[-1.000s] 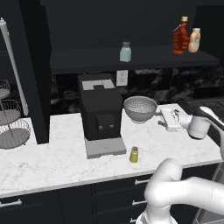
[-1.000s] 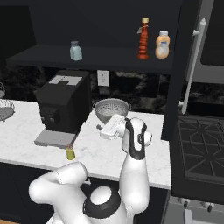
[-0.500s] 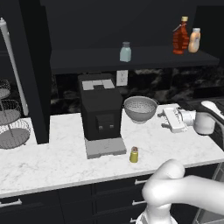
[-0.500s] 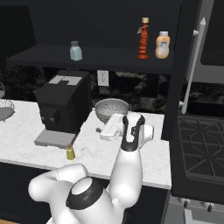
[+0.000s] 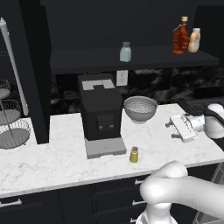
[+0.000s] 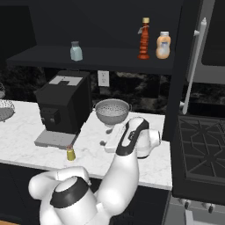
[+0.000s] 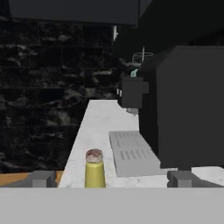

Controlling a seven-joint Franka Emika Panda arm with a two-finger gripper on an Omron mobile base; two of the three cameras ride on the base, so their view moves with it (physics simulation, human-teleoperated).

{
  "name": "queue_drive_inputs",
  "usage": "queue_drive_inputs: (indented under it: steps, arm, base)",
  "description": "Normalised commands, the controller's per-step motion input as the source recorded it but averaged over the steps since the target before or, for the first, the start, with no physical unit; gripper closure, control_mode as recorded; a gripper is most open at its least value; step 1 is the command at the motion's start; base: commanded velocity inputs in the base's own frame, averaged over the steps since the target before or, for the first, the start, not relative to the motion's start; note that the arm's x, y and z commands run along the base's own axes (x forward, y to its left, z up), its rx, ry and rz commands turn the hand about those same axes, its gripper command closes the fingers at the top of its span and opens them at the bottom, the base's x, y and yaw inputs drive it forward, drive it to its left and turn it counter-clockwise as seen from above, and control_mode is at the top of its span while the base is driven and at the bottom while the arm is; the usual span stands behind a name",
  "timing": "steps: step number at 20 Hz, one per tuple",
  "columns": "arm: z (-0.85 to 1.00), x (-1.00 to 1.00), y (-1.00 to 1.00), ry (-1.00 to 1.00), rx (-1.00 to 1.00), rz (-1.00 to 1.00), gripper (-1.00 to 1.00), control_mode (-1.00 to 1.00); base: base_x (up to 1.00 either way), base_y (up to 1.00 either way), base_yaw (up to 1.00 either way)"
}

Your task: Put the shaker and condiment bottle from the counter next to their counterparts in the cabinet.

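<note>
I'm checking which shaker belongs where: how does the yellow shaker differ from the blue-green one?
The yellow shaker stands on the white marble counter in front of the coffee machine; the pale blue-green glass shaker stands up on the black cabinet shelf. The yellow one is opaque and looks smaller; the blue-green one looks translucent. Both are upright, capped cylinders.

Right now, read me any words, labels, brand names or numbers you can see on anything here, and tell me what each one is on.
No text can be read in these pictures.
The condiment bottle on the cabinet shelf has a pale tag near its neck: too small to read.
The shaker, orange bottle, glass shaker and coffee machine show no lettering.
</note>
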Motion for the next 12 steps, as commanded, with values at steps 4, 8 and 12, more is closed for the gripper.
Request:
queue_drive_inputs:
  steps: [4, 8, 12]
  arm:
    - [-0.14, -0.64, 0.38, 0.0, -0.19, 0.05, -1.0, -1.0]
    - [0.0, -0.17, 0.54, 0.0, -0.08, 0.0, -1.0, -1.0]
    - [0.0, -0.01, 0.54, 0.0, -0.06, 0.0, -1.0, -1.0]
  base:
    - [0.0, 0.0, 0.0]
    - [0.0, 0.0, 0.0]
    - [0.0, 0.0, 0.0]
